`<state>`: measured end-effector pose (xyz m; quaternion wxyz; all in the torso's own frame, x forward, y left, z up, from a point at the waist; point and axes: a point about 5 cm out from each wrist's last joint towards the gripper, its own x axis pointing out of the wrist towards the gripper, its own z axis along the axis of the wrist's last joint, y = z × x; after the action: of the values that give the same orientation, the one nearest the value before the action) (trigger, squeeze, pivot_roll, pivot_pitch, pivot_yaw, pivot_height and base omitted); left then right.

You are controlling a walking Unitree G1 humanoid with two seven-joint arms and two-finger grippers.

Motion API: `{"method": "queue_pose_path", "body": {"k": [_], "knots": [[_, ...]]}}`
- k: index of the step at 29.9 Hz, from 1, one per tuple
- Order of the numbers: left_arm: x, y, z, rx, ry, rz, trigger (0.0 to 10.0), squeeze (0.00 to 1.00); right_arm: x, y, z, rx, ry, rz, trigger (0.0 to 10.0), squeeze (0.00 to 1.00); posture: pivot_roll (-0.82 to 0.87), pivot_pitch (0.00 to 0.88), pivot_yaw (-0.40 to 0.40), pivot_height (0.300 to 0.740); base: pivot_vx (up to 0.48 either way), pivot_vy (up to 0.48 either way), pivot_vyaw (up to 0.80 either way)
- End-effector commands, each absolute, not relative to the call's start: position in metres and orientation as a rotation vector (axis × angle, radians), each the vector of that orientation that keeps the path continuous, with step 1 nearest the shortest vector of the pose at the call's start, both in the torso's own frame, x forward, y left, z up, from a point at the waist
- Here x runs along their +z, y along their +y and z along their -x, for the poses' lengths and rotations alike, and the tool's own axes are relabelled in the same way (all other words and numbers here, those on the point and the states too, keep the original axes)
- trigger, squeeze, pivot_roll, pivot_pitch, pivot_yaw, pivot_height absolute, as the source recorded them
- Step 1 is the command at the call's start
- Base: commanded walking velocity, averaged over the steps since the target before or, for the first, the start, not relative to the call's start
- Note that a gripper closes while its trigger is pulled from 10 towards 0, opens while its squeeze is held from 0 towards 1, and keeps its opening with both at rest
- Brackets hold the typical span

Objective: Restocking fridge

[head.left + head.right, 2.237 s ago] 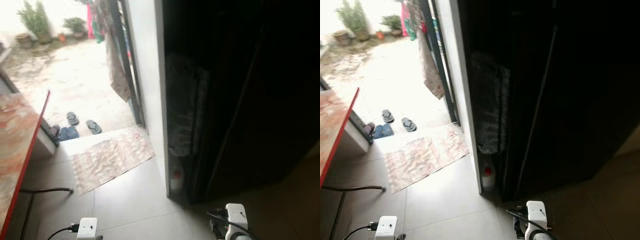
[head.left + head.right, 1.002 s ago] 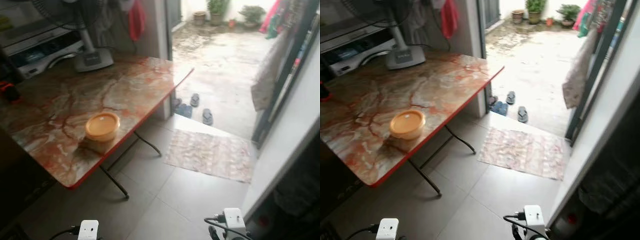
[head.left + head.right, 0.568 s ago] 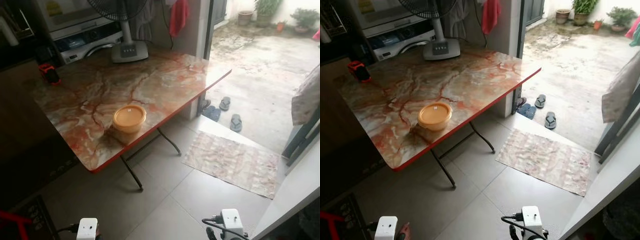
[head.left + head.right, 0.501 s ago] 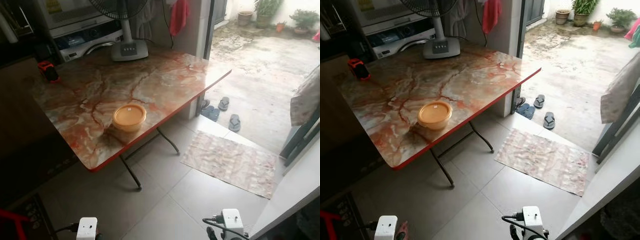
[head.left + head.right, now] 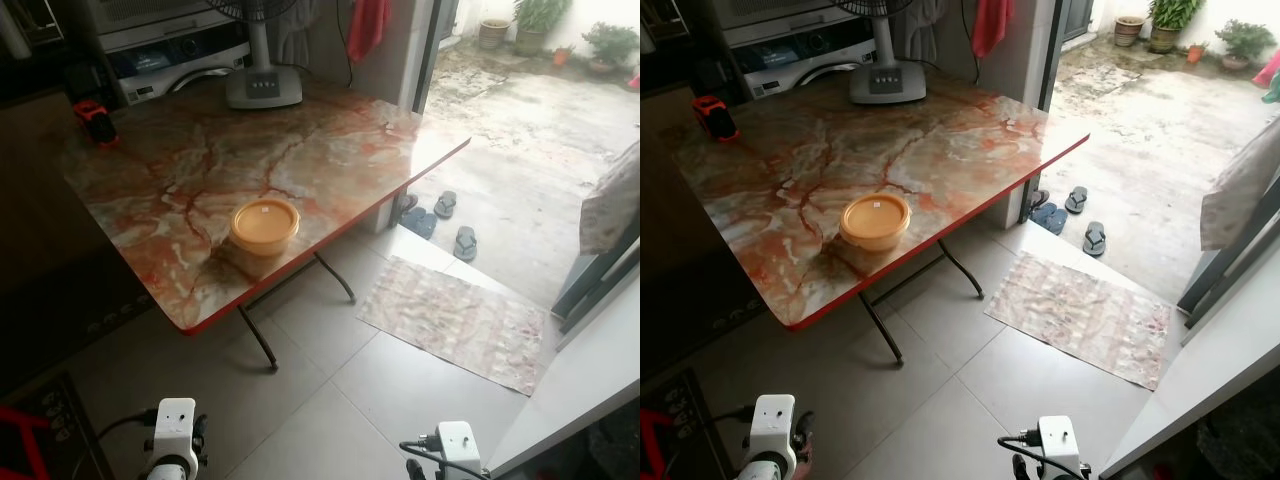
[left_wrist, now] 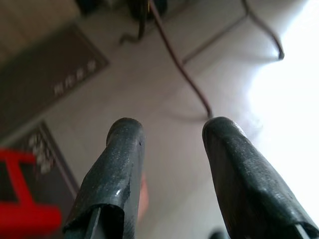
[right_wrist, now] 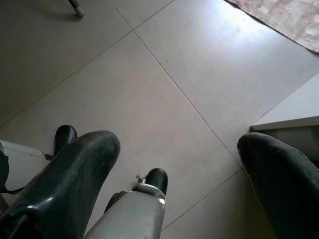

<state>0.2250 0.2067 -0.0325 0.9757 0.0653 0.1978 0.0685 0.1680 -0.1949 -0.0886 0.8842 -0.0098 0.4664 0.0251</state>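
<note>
Head-camera and wrist views, robot standing before a marbled folding surface (image 5: pixel 180 200). Over the last two seconds the whole picture has been swinging away from a dark cabinet-like opening beside the doorway and onto this surface, so the camera, not the things, has been moving; in the last half second the framing is barely shifting, which suggests the turn is settling. An orange lidded container (image 5: pixel 264 224) is sitting on the surface near its red front edge, well apart from the fan base (image 5: pixel 263 90) at the back and the small red object (image 5: pixel 91 116) at the far corner. Judged from the task, this container is probably the item to be stocked, though whether it is about to be fetched cannot be settled here. The left gripper (image 6: pixel 172 169) is hanging low over the tiled floor (image 5: pixel 940 380), fingers parted and grasping nothing; the right gripper (image 7: pixel 179 164) is likewise hanging released and empty above the floor. A patterned mat (image 5: pixel 455 325) and sandals (image 5: pixel 452 222) are lying toward the sunlit doorway.
</note>
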Motion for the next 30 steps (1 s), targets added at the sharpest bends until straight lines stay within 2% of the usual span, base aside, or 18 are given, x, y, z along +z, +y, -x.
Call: {"method": "queue_pose_path", "body": {"k": [1,9,15,30], "knots": [[-0.031,0.203,-0.225,0.121,0.375,-0.133,10.0,0.00,-0.091,-0.195,-0.162,0.062,0.997,0.020,10.0,0.00,-0.02,0.056,0.030,0.740,0.000,0.000,0.00],[-0.038,0.207,-0.196,0.160,0.357,-0.149,10.0,0.00,-0.094,-0.199,-0.154,0.082,1.017,0.044,10.0,0.00,-0.02,0.054,0.045,0.740,0.000,0.000,0.00],[-0.025,0.208,-0.171,0.216,0.235,-0.193,10.0,0.00,-0.097,-0.205,-0.142,0.085,1.037,0.056,10.0,0.00,-0.03,0.050,0.052,0.740,0.000,0.000,0.00],[0.030,0.212,-0.179,0.217,-0.015,-0.296,10.0,0.00,-0.096,-0.205,-0.144,0.104,1.036,0.081,10.0,0.00,-0.03,0.017,0.064,0.740,0.000,0.000,0.00]]}}
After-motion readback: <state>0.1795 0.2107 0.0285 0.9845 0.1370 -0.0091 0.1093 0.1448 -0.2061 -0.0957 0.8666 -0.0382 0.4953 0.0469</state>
